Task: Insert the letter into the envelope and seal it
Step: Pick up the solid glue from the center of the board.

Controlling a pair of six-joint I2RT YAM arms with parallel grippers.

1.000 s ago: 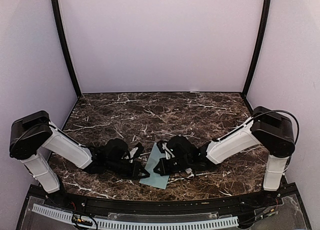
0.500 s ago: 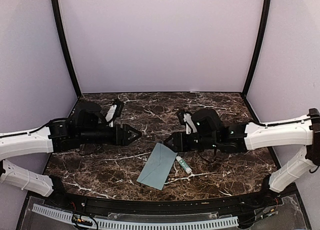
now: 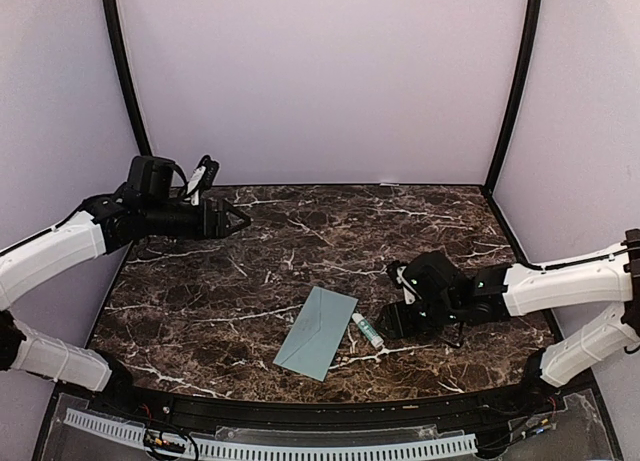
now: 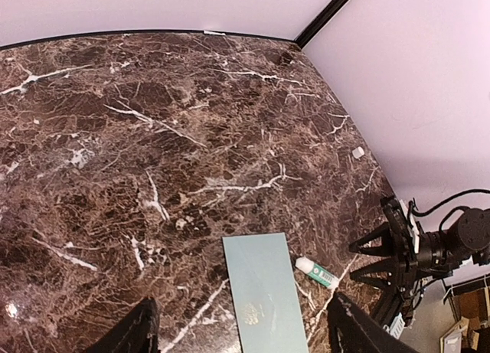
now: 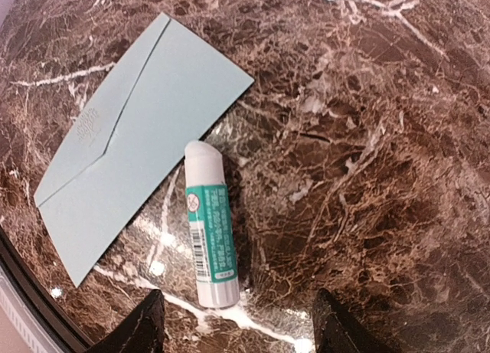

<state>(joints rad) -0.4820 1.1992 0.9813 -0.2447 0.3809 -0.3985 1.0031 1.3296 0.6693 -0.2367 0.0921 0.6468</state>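
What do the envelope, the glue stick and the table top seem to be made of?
The envelope: probably matte pale teal paper; thin, flat, with a sharp folded flap edge. The glue stick: a smooth white plastic tube, it seems, with a green printed label. The table top: glossy dark brown marble or a marble-look laminate; white veins and bright reflections show.

Dark brown marble-look table (image 3: 250,241), white veins. Plain pale lilac back wall (image 3: 320,81) and side walls (image 3: 50,101), black posts (image 3: 125,81) at the two far corners. White slotted rail (image 3: 270,448) along the near edge.
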